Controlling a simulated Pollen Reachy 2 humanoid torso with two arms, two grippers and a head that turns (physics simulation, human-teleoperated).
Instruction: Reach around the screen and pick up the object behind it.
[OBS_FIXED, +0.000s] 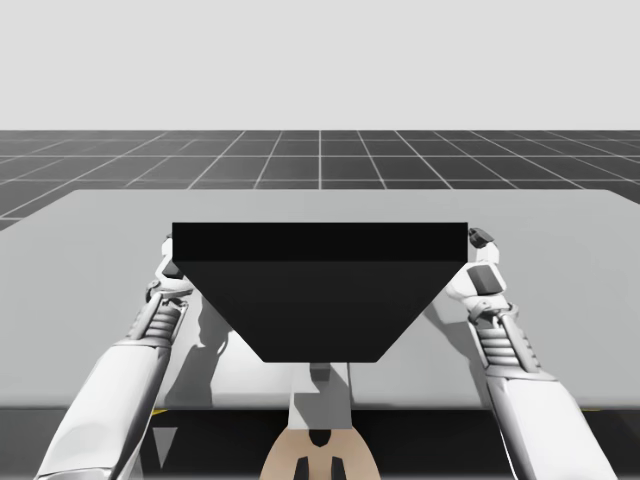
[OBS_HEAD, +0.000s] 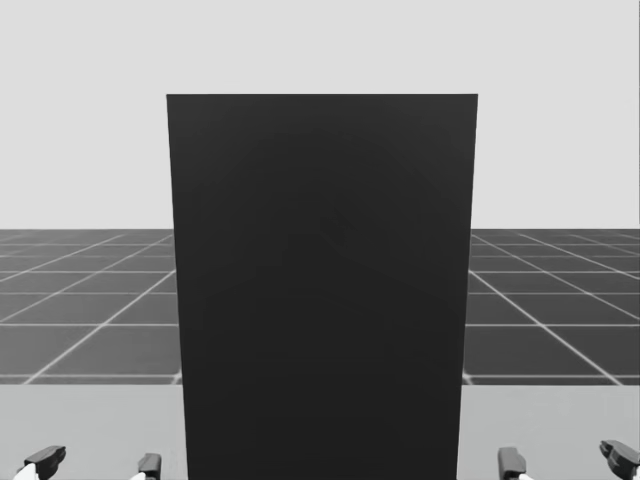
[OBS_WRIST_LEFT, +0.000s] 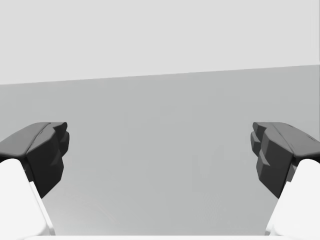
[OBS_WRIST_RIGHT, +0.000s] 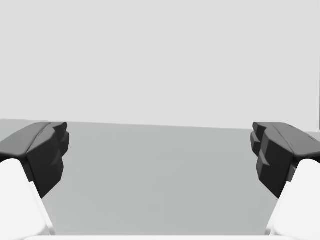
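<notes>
Your left claw (OBS_WRIST_LEFT: 159, 140) and right claw (OBS_WRIST_RIGHT: 159, 140) both stand wide and empty, one at each end of the black screen (OBS_FIXED: 320, 290) on the worktop (OBS_FIXED: 560, 300). The object, going by the task, lies hidden behind it, so you cannot tell which arm is nearer.

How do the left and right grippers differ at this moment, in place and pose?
The left gripper sits at the screen's left end, the right gripper at its right end. Ahead of the left gripper the table takes up more of the scene than ahead of the right gripper, so the left gripper seems tilted further down. Both are open and hold nothing.
</notes>
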